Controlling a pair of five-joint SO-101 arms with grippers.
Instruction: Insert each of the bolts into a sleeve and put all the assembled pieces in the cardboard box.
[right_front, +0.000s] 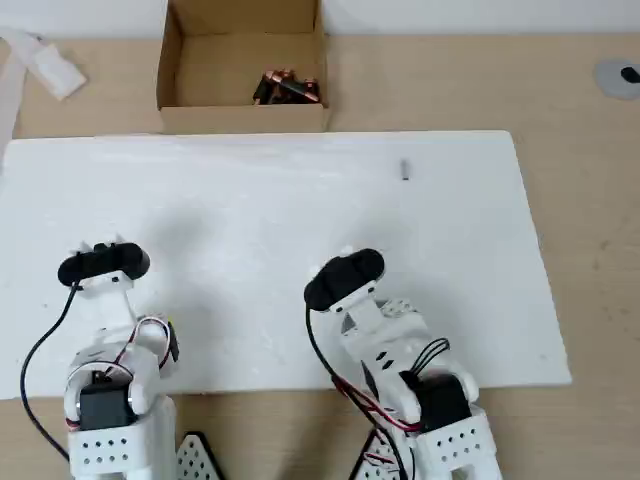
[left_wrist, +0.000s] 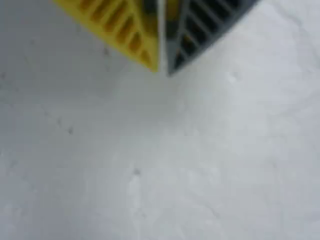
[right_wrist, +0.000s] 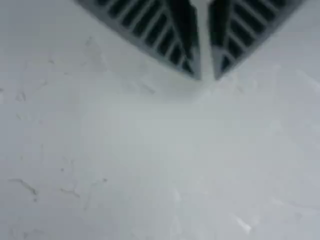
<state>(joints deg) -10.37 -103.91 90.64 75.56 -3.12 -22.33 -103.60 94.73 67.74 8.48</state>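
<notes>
Near the top of the high view, assembled pieces (right_front: 288, 88) are seen lying in the box (right_front: 180, 118), and one small grey part (right_front: 405, 170) is left on the board (right_front: 250, 220), right of centre. The task is judged near its end, and a reach to that part is called for next. Those places are given by the high view; the wrist views add that the left gripper (left_wrist: 161, 70) and right gripper (right_wrist: 205, 75) are closed to a slit, empty.

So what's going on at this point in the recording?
Neither arm is handling anything. The left claw and right claw are both shut and empty above the white board. Several copper-coloured assembled pieces lie in the cardboard box beyond the board. One small grey piece lies alone on the board near its far edge.
</notes>
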